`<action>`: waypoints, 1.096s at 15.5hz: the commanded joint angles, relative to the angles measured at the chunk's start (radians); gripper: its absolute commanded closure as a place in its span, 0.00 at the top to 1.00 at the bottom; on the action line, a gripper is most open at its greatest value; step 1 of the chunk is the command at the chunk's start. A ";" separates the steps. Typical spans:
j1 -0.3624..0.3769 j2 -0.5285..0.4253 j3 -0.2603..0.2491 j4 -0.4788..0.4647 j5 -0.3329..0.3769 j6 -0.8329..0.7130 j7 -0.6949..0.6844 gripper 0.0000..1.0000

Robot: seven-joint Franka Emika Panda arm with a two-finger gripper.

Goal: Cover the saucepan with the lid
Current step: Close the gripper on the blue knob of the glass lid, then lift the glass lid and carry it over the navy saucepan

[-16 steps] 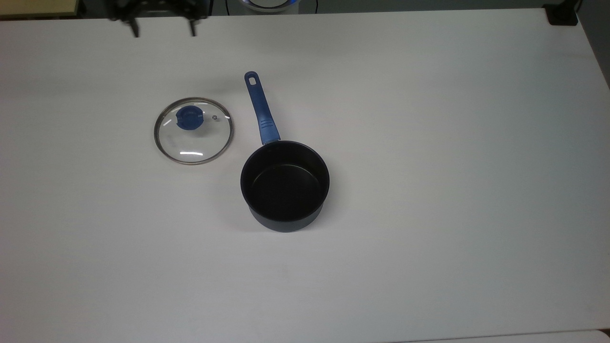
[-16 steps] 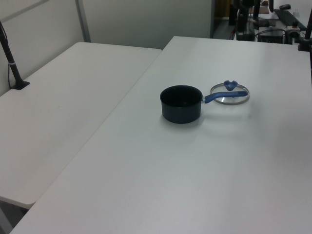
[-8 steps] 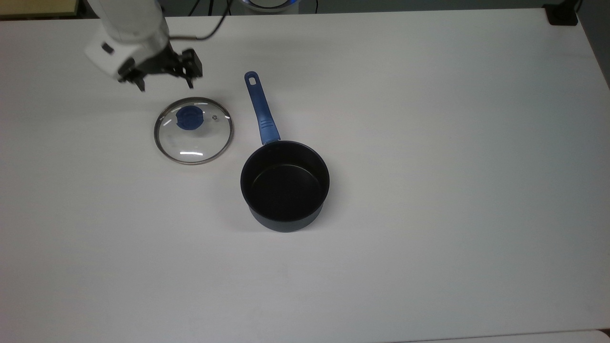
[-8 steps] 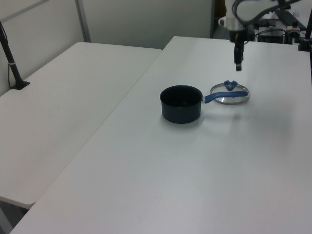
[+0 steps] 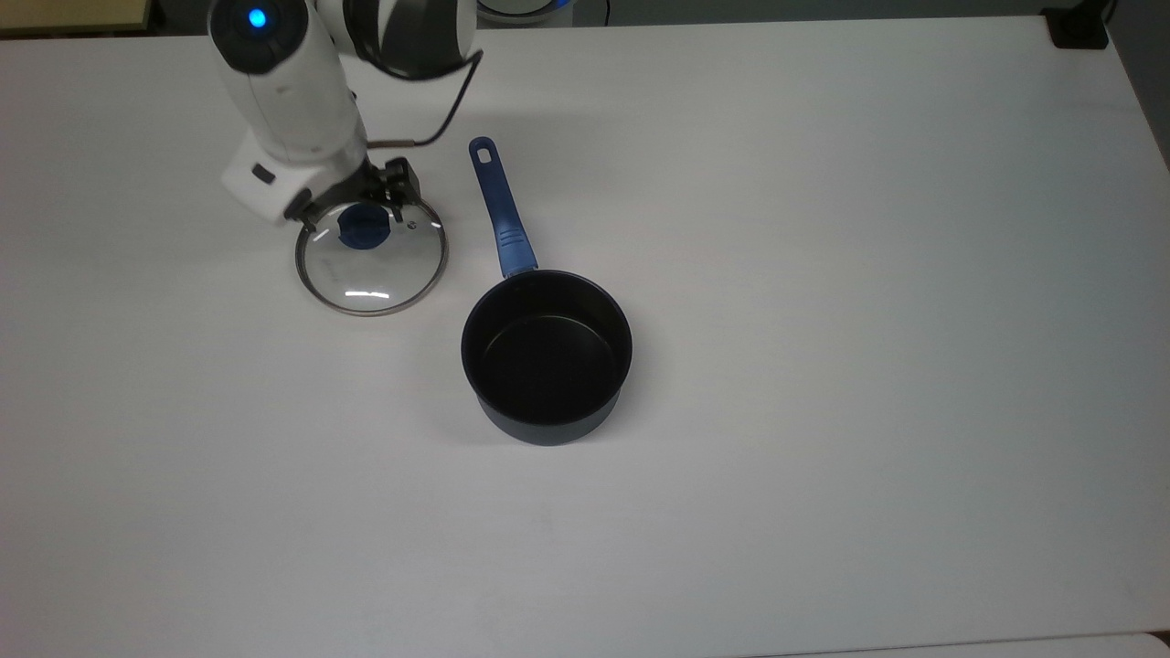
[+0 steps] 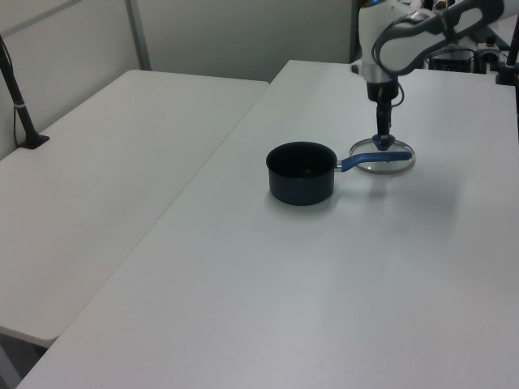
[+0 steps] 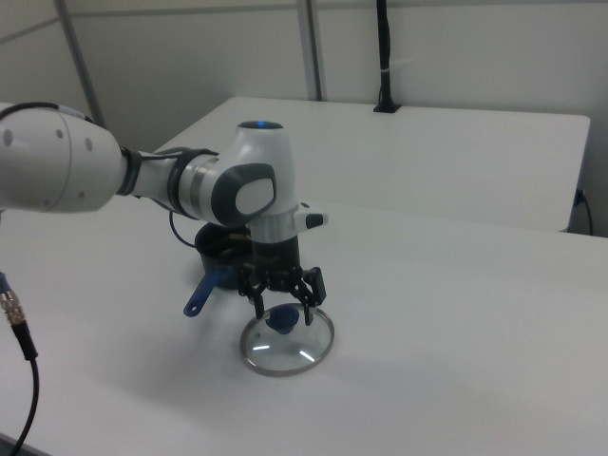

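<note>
The lid, clear glass with a steel rim and a blue knob, lies flat on the white table to the top view's left of the saucepan. The dark saucepan stands upright and empty, with its long blue handle pointing to the top view's top. My gripper hangs open over the lid, one finger on each side of the knob. In the left view the gripper comes down onto the lid behind the saucepan. In the right view the open gripper straddles the knob above the lid.
A second white table adjoins on the left view's left, with a black clamped pole at its edge. A black block sits at the top view's top right corner. A cable hangs at the right view's left edge.
The arm has come in from the top view's upper left and dropped until its open fingers flank the lid's knob. Lid and saucepan have not moved.
</note>
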 commanded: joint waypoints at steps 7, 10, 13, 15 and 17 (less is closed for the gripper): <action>0.022 0.007 -0.003 -0.011 -0.010 0.028 -0.018 0.57; 0.014 -0.007 -0.005 0.001 -0.008 0.011 -0.021 0.47; 0.015 -0.007 -0.012 0.137 -0.007 -0.090 -0.009 0.47; 0.022 -0.002 -0.011 0.230 0.004 -0.142 -0.004 0.46; 0.044 -0.004 -0.003 0.276 0.009 -0.142 0.019 0.46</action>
